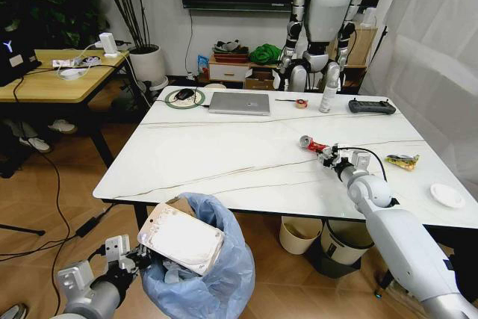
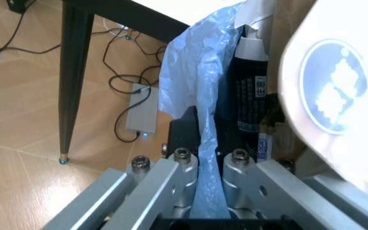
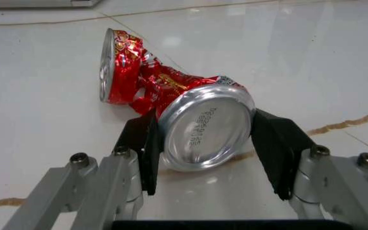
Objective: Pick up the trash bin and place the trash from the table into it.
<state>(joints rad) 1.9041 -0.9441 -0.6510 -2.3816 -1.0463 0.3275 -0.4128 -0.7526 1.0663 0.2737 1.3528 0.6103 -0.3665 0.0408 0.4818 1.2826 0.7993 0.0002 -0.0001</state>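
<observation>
The trash bin [image 1: 216, 274], lined with a crinkled light-blue bag [image 2: 193, 72], hangs below the table's near edge. My left gripper [image 1: 138, 255] [image 2: 208, 148] is shut on its bag-covered rim. White plastic packaging [image 1: 179, 237] and brown cardboard [image 1: 181, 205] stick out of the bin. On the white marble table [image 1: 224, 155], a crushed red can [image 1: 312, 143] [image 3: 171, 96] lies on its side. My right gripper [image 1: 326, 153] [image 3: 206, 143] is shut on the can's silver end, a black pad [image 3: 147, 148] on each side. A yellow-green snack wrapper [image 1: 403, 160] lies to the right of it.
At the table's far side lie a silver laptop [image 1: 239, 102], a mouse [image 1: 184, 95], a tape roll [image 1: 301, 103], a spray bottle [image 1: 328, 95] and a black controller [image 1: 371, 106]. A white disc [image 1: 447, 195] sits near the right edge. A cream bin [image 1: 299, 234] and a black bin [image 1: 347, 240] stand underneath.
</observation>
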